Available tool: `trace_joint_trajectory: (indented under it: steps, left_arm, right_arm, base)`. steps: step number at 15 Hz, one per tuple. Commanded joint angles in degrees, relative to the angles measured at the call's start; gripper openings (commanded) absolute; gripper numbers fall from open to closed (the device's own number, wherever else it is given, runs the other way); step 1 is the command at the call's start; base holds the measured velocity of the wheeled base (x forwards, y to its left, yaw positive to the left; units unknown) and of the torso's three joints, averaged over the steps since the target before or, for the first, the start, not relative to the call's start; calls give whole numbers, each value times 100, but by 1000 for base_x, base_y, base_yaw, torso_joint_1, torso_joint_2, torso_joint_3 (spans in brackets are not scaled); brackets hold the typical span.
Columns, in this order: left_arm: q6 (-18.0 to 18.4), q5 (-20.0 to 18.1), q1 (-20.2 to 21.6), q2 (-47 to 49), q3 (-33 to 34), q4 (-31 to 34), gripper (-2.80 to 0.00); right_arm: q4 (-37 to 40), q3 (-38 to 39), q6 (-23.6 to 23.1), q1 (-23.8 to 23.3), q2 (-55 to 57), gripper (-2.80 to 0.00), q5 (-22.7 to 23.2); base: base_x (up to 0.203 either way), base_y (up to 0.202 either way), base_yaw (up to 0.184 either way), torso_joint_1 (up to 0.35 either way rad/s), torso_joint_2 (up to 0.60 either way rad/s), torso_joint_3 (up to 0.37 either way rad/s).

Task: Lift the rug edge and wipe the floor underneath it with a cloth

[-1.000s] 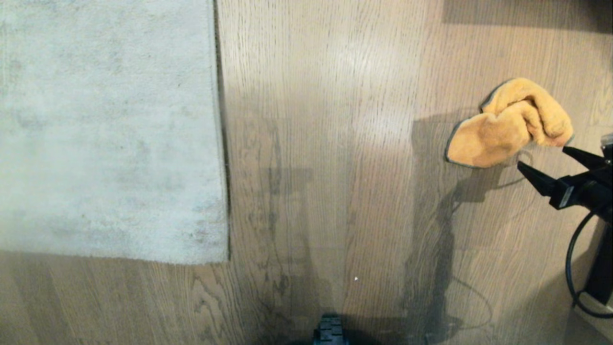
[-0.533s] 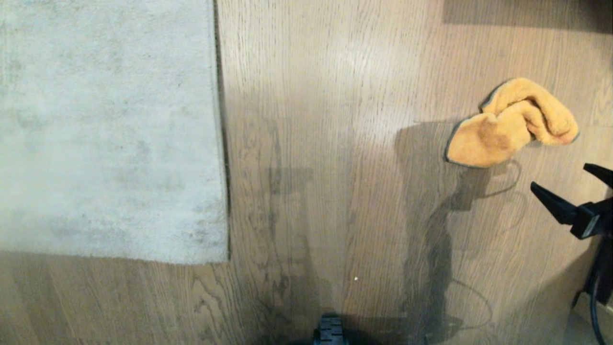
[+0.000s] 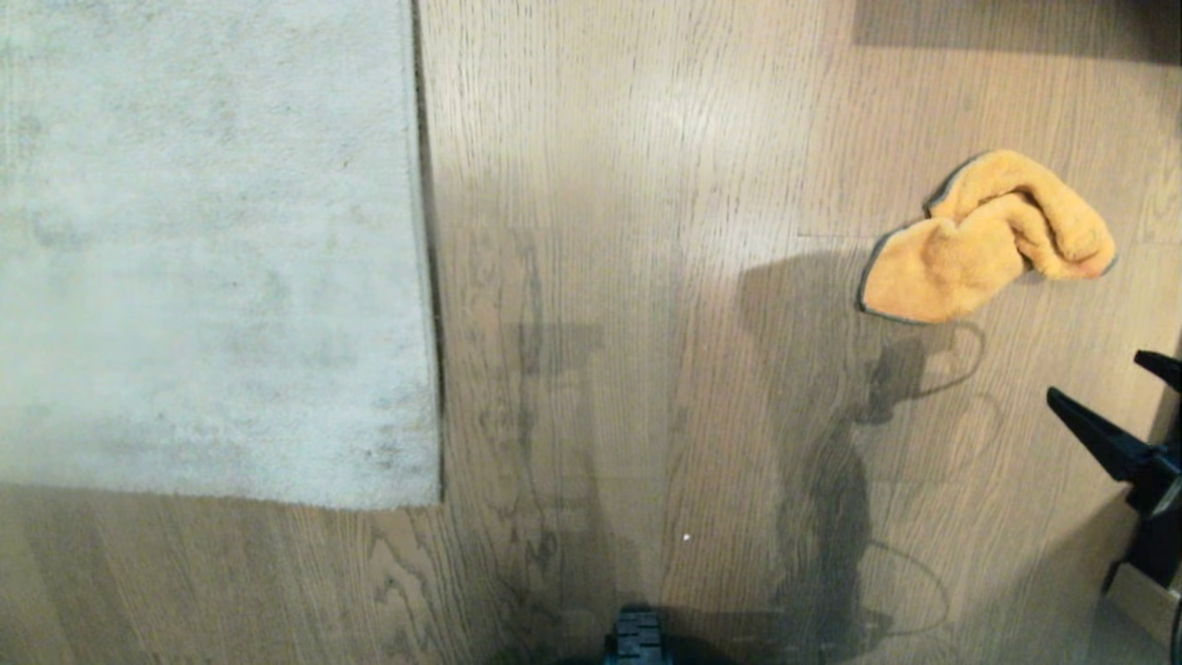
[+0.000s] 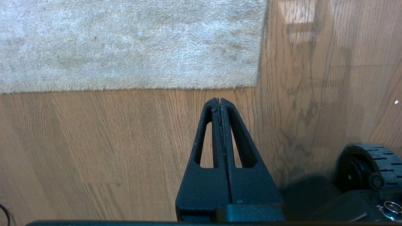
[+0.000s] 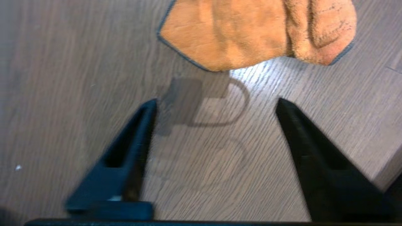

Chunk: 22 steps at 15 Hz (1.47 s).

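Observation:
The pale grey rug [image 3: 212,249] lies flat on the wood-plank floor [image 3: 646,277], and its straight rug edge [image 3: 423,277] rests down on the planks. The crumpled mustard-orange cloth [image 3: 983,240] lies loose on the floor at the right. My right gripper [image 3: 1097,376] hovers open and empty a short way nearer to me than the cloth. In the right wrist view the cloth [image 5: 251,31] lies beyond that gripper [image 5: 216,101], with bare floor between the fingers. My left gripper [image 4: 219,99] is shut on nothing, parked just short of the rug's near edge [image 4: 125,89].
My base's black wheel [image 3: 635,637] shows at the bottom centre, and also in the left wrist view [image 4: 367,166]. The arm's shadow falls on the planks between rug and cloth. A pale part [image 3: 1140,600] sits at the bottom right corner.
My right gripper has drawn back from the cloth's near side, toward the lower right of the head view, staying open. The cloth stays on the floor. The left arm and rug have not moved.

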Motion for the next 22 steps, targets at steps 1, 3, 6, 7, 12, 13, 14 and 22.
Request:
trace_joint_trajectory:
  steps: [1,3,6,7,12,13,14,22]
  left_arm:
    - [1,6,0,-2,5,2,-280]
    - [1,5,0,-2,2,2,-280]
    - [1,7,0,-2,-4,2,-280]
    - [1,-2,0,-2,-3,2,-280]
    - [1,-1,0,-2,-4,2,-280]
    - [1,1,0,-2,3,2,-280]
    - [1,-2,0,-2,2,2,-280]
    - [1,-2,0,-2,0,2,-280]
  right_arm:
    - [-25,94,-18,1,-211,-280,34]
    - [230,76,-19,-1,-378,-280,34]
    - [625,87,-19,1,-679,-280,30]
    - [823,94,-19,11,-823,-280,28]
    - [1974,298,-36,525,-1780,-280,-52]
    - [2140,365,-38,597,-1943,-280,-145]
    - [2302,415,-37,672,-2105,-280,-308]
    - [3898,586,-32,1112,-3825,-280,-858]
  base:
    - [0,0,0,0,0,0]
    - [0,0,0,0,0,0]
    - [0,0,0,0,0,0]
    - [0,0,0,0,0,0]
    - [0,0,0,0,0,0]
    - [0,0,0,0,0,0]
    - [0,0,0,0,0,0]
    - [0,0,0,0,0,0]
